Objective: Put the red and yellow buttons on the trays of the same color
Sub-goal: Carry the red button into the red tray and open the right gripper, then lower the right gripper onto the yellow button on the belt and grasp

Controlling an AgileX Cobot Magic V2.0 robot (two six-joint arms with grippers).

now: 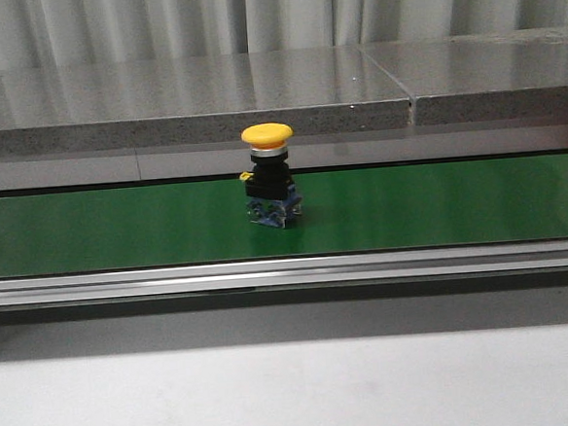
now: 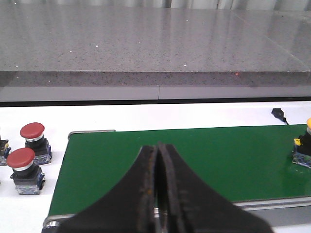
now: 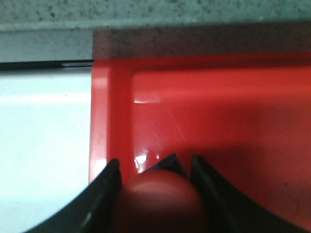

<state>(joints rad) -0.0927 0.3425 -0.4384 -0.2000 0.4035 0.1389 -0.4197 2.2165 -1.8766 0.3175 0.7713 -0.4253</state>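
A red button (image 3: 163, 201) is sitting between the two dark fingers (image 3: 104, 194) of your right gripper (image 3: 158, 194), which is clamping it from both sides; only its rounded red cap and a dark corner of its base are showing, blurred and very close to the lens. Directly beneath it you are looking at the red tray (image 3: 218, 107), with the cap hanging over the tray's inner floor near one raised corner rim; whether the button is touching the tray cannot be told. Beside that rim lies a pale white tabletop (image 3: 43, 136). Out on the green conveyor belt (image 1: 459, 201) a yellow button (image 1: 270, 175) is standing upright near the middle of the front view, its yellow mushroom cap on top of a black body and a blue base. The left wrist view is catching the same yellow button at the frame's edge, on the belt. Your left gripper (image 2: 159, 194) is pressed fully together with nothing between its fingers, hovering over the near end of the belt. Off the end of the belt, two more red buttons (image 2: 24, 167) are standing upright on the white surface, just beside each other. A grey speckled stone ledge (image 1: 189, 103) is running behind the belt.
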